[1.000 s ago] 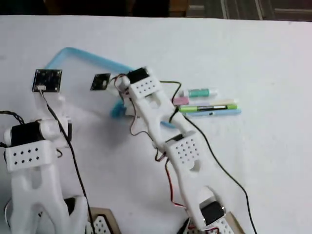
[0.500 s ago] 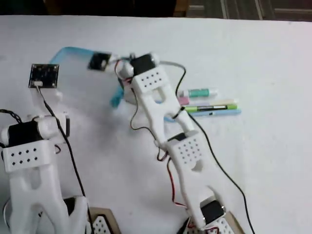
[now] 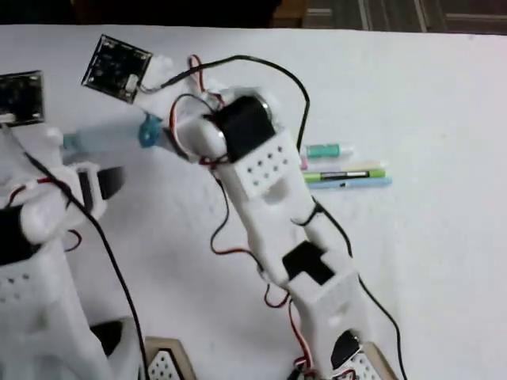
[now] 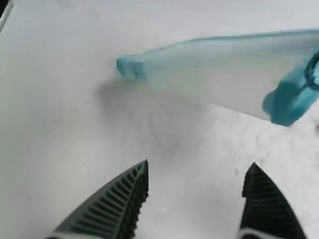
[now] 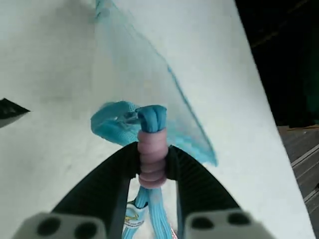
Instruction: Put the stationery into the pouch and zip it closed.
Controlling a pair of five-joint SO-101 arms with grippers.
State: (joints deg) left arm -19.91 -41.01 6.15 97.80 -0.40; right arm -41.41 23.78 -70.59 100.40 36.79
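Translucent blue pouch (image 3: 99, 141) hangs airborne, pens (image 3: 344, 174) lying bunched well apart.

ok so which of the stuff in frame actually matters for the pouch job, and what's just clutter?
Part of the job:
- pouch, held by its blue strap in the shut right gripper
- pens and teal-capped stick, lying loose outside the pouch
- left gripper, open near the pouch

Just there:
- white table
- arm cables
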